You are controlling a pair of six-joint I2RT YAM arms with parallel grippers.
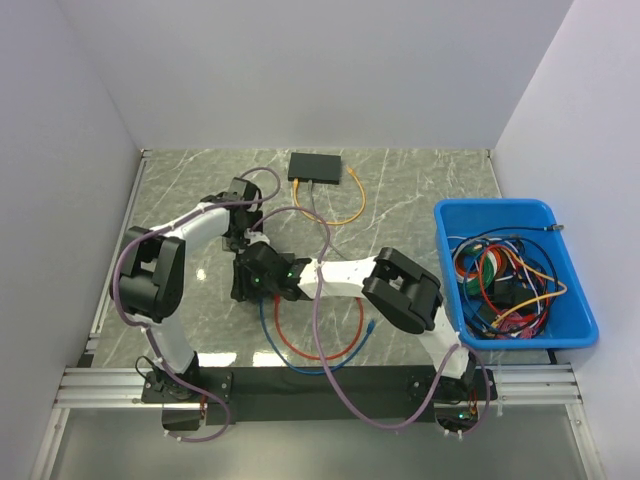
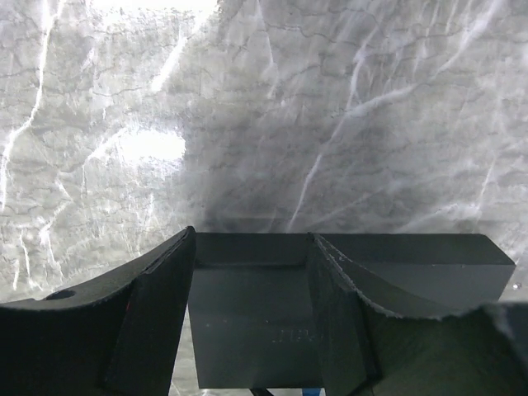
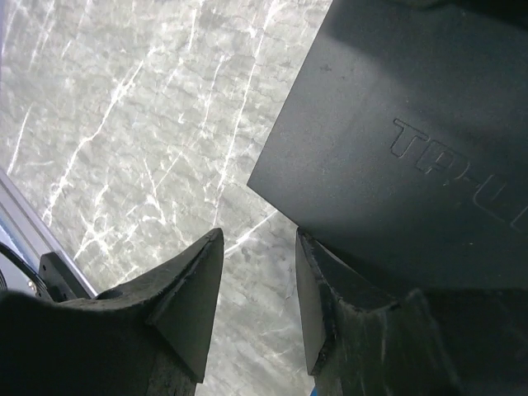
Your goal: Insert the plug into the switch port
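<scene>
Work surface: a grey marble table point(image 1: 420, 190) enclosed by white walls point(image 1: 320, 70).

Left gripper point(image 2: 250, 239): the fingers point(image 2: 157, 313) are spread, with nothing clamped. A black switch point(image 2: 247, 322) fills the gap between them. Its left edge runs along the inner face of the left finger, and its body continues under and past the right finger. The embossed marking on the top face, between the fingers, is too faint to read.

Right gripper point(image 3: 258, 239): the fingers are spread and hold nothing. Bare marble shows in the gap. The same switch lies ahead and to the right of the fingers, one corner pointing toward the gap, and the right finger point(image 3: 346, 313) overlaps its near edge. The embossed lettering reads "TP-L", cut off at the frame edge.

In the overhead view both grippers meet over this switch, which they largely hide.

Surroundings:
- The blue cable point(image 1: 330, 365) loops on the table behind the right fingers and under that arm. Its plug point(image 1: 372, 325) lies loose beside the arm, in neither gripper.
- A red cable point(image 1: 300, 350) is coiled alongside it.
- A second switch point(image 1: 315, 166) sits well beyond both sets of fingers, with an orange cable point(image 1: 345, 215) attached.
- A blue bin point(image 1: 580, 330) of mixed cables stands far to the right.
</scene>
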